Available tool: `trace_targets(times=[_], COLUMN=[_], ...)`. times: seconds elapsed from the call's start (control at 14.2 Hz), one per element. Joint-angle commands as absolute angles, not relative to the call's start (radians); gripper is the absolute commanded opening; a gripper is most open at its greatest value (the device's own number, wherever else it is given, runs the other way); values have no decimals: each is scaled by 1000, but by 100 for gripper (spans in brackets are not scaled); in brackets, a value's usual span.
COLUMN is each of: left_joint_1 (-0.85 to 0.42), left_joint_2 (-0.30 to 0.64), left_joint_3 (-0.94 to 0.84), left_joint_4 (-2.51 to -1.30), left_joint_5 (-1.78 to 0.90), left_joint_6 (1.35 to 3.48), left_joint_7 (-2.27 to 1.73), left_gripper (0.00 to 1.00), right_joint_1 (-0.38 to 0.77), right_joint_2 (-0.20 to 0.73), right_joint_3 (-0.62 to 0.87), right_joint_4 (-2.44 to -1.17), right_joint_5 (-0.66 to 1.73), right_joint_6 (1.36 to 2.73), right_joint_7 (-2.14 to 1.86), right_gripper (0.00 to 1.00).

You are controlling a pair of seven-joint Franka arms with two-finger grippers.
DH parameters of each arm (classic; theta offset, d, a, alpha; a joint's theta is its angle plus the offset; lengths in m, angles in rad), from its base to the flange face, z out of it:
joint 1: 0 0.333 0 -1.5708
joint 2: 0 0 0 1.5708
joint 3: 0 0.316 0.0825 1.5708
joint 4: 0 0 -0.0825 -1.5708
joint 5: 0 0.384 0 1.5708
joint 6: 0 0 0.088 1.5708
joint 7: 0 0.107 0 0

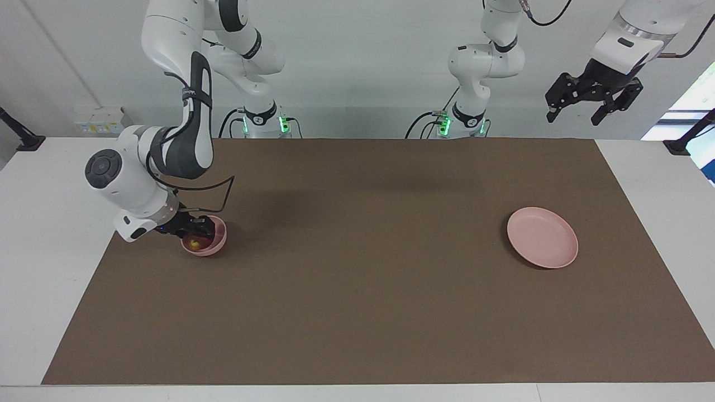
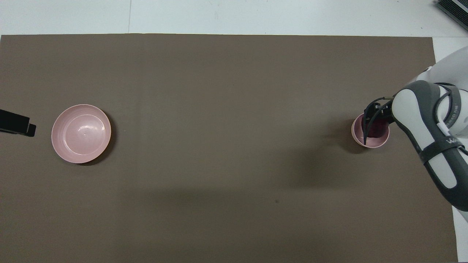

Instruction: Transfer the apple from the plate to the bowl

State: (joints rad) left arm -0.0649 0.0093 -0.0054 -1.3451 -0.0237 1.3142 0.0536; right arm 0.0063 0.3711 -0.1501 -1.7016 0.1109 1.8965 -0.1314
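Facing view: my right end effector is down inside the bowl, clenched on the apple, whose yellow patch faces the camera. The apple sits low in the bowl and I can't tell if it touches the bottom yet. I'm holding it low so it won't drop and bounce when I release. The bowl stands at the right arm's end of the table. My left end effector hangs high in the air over the left arm's end of the table, jaws spread, nothing in them; that arm waits, parked clear of the work. The plate lies bare below it, well apart from the bowl.

Overhead view: the plate is bare, so the pickup half is done. Only the tip of the left end effector shows at the frame edge beside the plate. The apple is a dark shape within the bowl rim, my right end effector over it. My read: the next step is to release, then lift straight up so I don't tip the bowl.
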Motion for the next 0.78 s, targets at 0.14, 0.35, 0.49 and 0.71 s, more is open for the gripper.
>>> trace_targets(times=[0.14, 0.35, 0.49, 0.71], left_joint_1=[-81, -78, -78, -78], left_joint_2=[14, 11, -3, -41], left_joint_3=[21, 21, 21, 21], left_joint_4=[-1313, -1318, -1337, -1391], left_joint_5=[-2, -2, -2, -2], left_joint_6=[1284, 1284, 1289, 1289], left_joint_7=[43, 16, -2, -3], left_gripper=[100, 100, 100, 100], right_joint_1=[-5, -5, -5, -5], right_joint_2=[367, 370, 370, 370], right_joint_3=[-141, -141, -141, -141], right_joint_4=[-1726, -1727, -1735, -1744], right_joint_5=[106, 107, 109, 109], right_joint_6=[1936, 1942, 1944, 1951], right_joint_7=[-155, -153, -153, -155], right_gripper=[0, 0, 0, 0])
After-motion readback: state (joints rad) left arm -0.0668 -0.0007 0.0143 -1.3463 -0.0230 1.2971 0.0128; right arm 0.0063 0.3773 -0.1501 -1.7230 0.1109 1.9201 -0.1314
